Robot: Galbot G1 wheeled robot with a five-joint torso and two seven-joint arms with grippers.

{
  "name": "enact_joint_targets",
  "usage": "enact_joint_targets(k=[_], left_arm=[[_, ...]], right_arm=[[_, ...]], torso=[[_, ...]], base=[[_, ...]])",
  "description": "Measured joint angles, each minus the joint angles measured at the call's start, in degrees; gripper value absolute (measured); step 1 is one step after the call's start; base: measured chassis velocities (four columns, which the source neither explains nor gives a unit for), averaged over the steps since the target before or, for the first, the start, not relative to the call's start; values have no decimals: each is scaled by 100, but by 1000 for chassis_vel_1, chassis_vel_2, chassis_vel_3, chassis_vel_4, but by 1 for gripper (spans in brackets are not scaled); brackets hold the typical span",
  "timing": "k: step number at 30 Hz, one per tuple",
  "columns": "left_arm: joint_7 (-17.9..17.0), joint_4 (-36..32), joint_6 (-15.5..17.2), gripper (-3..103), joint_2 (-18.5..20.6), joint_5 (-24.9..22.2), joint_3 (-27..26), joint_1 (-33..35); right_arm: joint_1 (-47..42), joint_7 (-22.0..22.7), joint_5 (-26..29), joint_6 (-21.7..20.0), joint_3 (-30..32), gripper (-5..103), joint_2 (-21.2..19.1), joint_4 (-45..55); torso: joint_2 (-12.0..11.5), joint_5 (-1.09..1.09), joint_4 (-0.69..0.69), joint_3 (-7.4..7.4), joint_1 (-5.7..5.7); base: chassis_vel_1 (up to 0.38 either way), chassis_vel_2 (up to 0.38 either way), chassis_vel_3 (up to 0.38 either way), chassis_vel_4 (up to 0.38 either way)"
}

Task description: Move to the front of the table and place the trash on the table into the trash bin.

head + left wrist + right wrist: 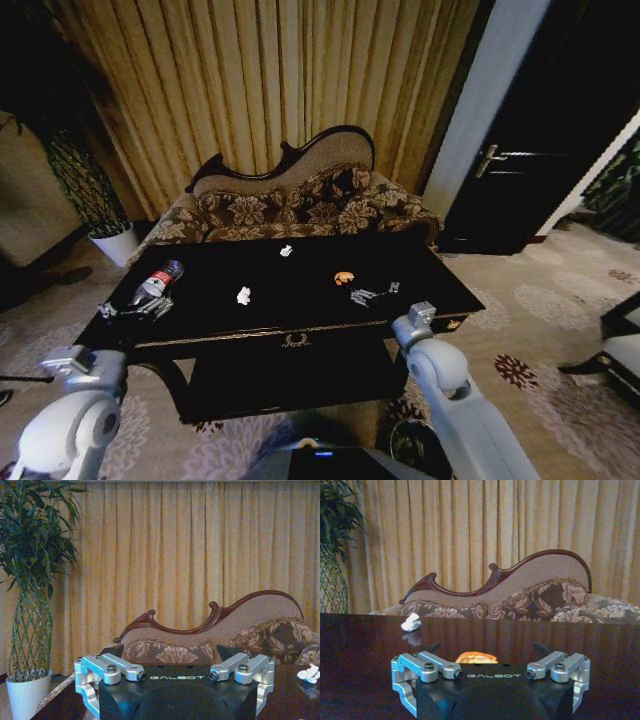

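The black table (420, 275) stands right in front of me. On its left end lies the trash bottle (158, 281), clear with a red label. My left gripper (133, 309) is open just short of it, at the table's front left corner. Two white paper wads (243, 295) (286, 251) lie near the middle. In the left wrist view one wad (308, 673) shows off to the side of the open left gripper (169, 652). My right gripper (375, 294) is open above the table's right half. Close ahead of the right gripper (487, 650) lies a crumpled orange piece (476, 657), also on the table (344, 277), with a wad (411, 622) farther off. A dark round bin (413, 441) sits on the floor by my right arm.
A floral sofa (300, 205) with a curved wooden back stands behind the table, against gold curtains. A potted plant (112, 240) in a white pot is at the back left. A dark door (520, 150) is at the right. Patterned carpet (540, 330) lies open to the table's right.
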Motion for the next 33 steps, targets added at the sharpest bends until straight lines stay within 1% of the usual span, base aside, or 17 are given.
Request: enact_joint_targets(k=[12,14,20,32,33], left_arm=[[-7,-87,0,100,-103,122,19,77],[-6,-126,-9,100,-145,136,-3,117],[-10,-153,1,100,-167,143,8,79],[-19,-157,44,100,-229,134,43,61],[-19,-157,44,100,-232,134,37,65]], right_arm=[[402,1,-2,73,-419,100,34,-453],[577,1,-13,162,-556,100,64,-673],[863,1,0,182,-728,100,85,-947],[1099,2,-55,354,-882,100,255,-1437],[1112,1,-63,381,-884,101,261,-1473]], torso=[[0,0,0,0,1],[0,0,1,0,0],[0,-1,0,1,0],[0,-1,1,0,0],[-1,0,1,0,0]], base=[[0,0,0,0],[0,0,0,0],[0,0,0,0],[0,0,0,0],[0,0,0,0]])
